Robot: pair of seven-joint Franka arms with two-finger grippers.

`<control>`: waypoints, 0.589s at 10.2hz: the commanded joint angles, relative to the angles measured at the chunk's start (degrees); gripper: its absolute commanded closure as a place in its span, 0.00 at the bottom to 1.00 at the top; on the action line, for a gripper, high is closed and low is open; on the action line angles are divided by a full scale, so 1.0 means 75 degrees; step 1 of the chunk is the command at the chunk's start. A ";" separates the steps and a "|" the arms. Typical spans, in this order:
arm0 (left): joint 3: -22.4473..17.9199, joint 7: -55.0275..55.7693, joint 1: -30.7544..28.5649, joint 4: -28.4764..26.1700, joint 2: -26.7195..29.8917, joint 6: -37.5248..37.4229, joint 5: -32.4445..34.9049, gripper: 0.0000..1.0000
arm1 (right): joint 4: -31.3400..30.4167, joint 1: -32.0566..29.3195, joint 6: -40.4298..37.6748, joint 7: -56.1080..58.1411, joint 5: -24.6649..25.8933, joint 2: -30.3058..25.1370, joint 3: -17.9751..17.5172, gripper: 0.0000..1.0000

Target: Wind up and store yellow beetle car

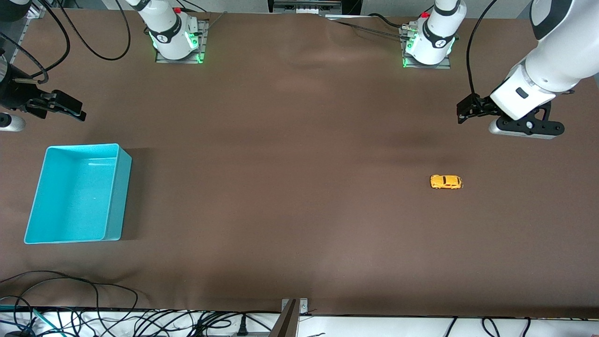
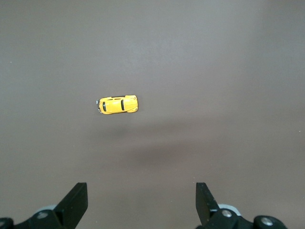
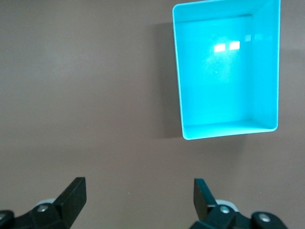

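Both pincers are hanging spread wide, gripping nothing: the left gripper (image 1: 465, 112) over bare table (image 1: 290, 187), the right gripper (image 1: 70, 108) near the turquoise bin (image 1: 117, 196). The yellow beetle car (image 1: 446, 181) is sitting on its wheels toward the left arm's end, with open brown surface all around it.

You got even, fairly bright overhead light on the brown table (image 1: 299, 187). Soft arm shadows sat toward the left arm's end, one faint smear near the yellow beetle car (image 1: 446, 181). The turquoise bin (image 1: 112, 201) threw a dark shadow along its wall facing mid-table. Two white glare patches showed on the bin floor in the right wrist view, one streak in the front view. Green base lights glowed at the table's top edge. Focus was sharp in all views; no obvious edge distortion.
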State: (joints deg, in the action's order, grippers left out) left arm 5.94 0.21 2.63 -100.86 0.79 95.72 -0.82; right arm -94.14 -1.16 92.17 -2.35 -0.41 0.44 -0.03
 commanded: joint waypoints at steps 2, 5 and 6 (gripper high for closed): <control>-0.0089 -0.2121 0.0025 0.0182 -0.0245 -0.0130 0.0004 0.00 | 0.0095 0.0003 -0.0032 -0.0015 -0.0062 0.0046 0.0015 0.00; -0.0101 -0.4355 -0.0186 0.0567 -0.0876 -0.0107 0.0004 0.00 | 0.0095 0.0003 0.0026 -0.0015 -0.0062 0.0151 0.0015 0.00; -0.0101 -0.5060 -0.0395 0.0696 -0.1168 -0.0095 0.0004 0.00 | 0.0107 0.0003 0.0027 -0.0026 -0.0062 0.0164 0.0004 0.00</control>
State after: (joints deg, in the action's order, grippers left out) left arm 5.22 -29.72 1.33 -99.50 -3.65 95.77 -0.80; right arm -94.14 -1.16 92.32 -2.35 -0.41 1.10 -0.03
